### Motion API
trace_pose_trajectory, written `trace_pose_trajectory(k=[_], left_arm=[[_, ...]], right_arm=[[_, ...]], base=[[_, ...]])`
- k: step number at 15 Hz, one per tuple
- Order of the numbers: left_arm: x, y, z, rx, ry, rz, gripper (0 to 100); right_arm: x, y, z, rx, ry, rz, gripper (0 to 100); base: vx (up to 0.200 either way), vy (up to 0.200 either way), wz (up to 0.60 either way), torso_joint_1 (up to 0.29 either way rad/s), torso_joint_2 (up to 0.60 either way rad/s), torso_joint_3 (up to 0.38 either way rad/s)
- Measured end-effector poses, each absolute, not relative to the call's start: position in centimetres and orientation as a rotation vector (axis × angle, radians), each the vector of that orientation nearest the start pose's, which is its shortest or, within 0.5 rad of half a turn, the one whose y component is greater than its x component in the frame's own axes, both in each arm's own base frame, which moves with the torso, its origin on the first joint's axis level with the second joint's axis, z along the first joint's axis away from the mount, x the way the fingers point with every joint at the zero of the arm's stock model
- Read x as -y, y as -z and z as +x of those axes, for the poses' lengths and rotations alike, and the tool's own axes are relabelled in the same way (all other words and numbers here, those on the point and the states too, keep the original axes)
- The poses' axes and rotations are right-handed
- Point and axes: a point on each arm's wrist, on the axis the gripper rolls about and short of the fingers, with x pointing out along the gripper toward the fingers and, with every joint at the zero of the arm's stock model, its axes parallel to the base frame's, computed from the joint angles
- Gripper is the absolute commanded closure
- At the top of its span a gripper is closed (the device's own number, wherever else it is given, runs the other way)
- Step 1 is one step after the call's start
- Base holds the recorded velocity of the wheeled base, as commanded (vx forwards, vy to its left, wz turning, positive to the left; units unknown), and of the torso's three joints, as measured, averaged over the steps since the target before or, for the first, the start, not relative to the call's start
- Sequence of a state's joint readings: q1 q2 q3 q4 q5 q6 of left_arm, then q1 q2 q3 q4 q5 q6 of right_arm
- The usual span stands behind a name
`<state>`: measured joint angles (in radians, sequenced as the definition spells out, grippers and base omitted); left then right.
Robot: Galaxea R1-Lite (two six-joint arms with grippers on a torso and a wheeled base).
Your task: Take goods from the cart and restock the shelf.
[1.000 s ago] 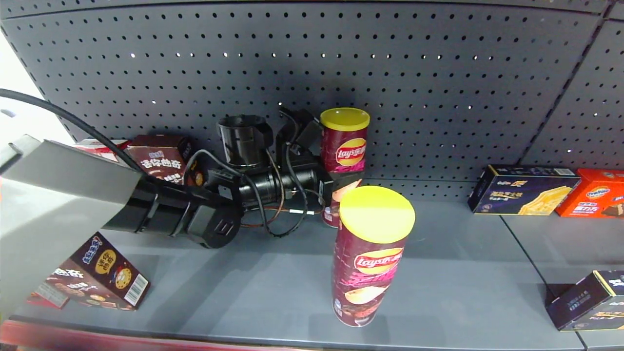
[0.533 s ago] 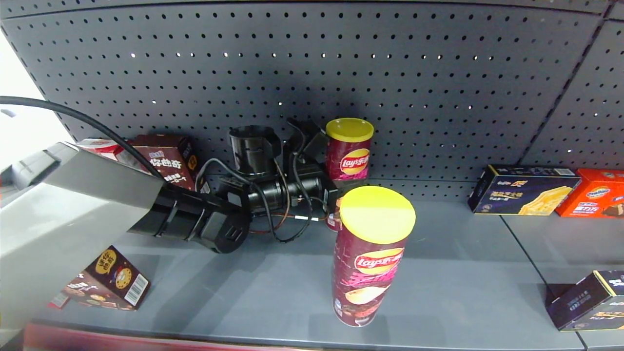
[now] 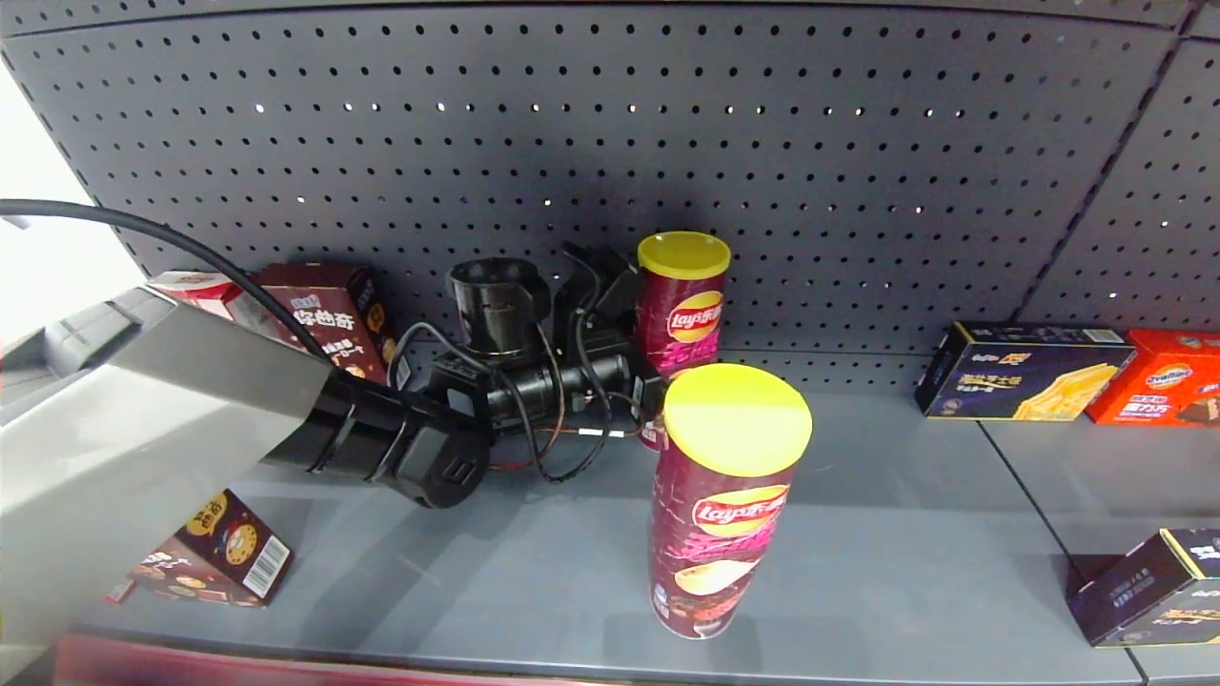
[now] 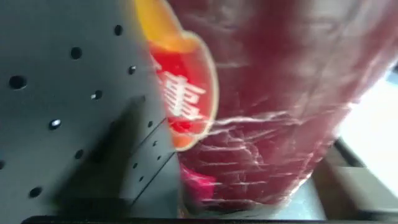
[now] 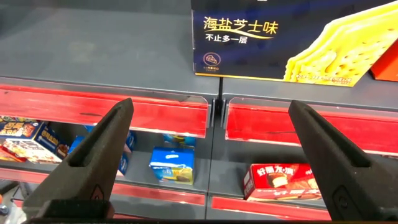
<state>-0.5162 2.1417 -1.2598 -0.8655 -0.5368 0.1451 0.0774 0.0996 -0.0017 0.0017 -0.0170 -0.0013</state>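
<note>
The rear chips can [image 3: 681, 297] stands upright at the back of the shelf [image 3: 905, 534], just beside the pegboard wall [image 3: 858, 143], with its yellow lid on top. The left gripper [image 3: 656, 383] comes in from the left side and is at the lower part of this can. In the left wrist view the rear chips can [image 4: 267, 106] is very near to the camera, with the pegboard wall [image 4: 62, 93] beside it. Whether the grip on the can is closed or loosened I cannot tell, because the meeting place is hidden.

What hides it is the front chips can [image 3: 724, 495]. It stands upright nearer to the shelf edge, directly before the rear one, and its wide yellow lid covers the bottom of the rear can in the head view. The two cans are near each other, but I cannot tell if they touch.

The left arm lies across the shelf. Behind it, at the back left, a brown biscuit box [image 3: 329, 310] stands against the wall. A second biscuit box [image 3: 214, 553] lies tilted near the front left edge. On the right, well apart from the cans, are a dark blue cracker box [image 3: 1025, 372] and an orange box [image 3: 1163, 376] at the back, and another dark blue box [image 3: 1144, 586] at the front right.

The right gripper [image 5: 210, 106] is spread wide and has nothing between its two sides. Beyond it are a dark blue cracker box [image 5: 280, 37] on a shelf with red price rails [image 5: 155, 115], and lower shelves with more boxes.
</note>
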Motion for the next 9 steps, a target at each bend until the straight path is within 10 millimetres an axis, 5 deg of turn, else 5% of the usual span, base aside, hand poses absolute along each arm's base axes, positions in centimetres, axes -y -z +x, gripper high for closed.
trace_pose_trajectory(k=[9], left_arm=[[19.6, -16.9, 32.1, 0.042, 0.927, 0.167, 0]], right_arm=[[0.2, -7.8, -1.5, -0.099, -0.060, -0.006, 0]], base=[[0.000, 0.000, 0.00, 0.000, 0.00, 0.000]])
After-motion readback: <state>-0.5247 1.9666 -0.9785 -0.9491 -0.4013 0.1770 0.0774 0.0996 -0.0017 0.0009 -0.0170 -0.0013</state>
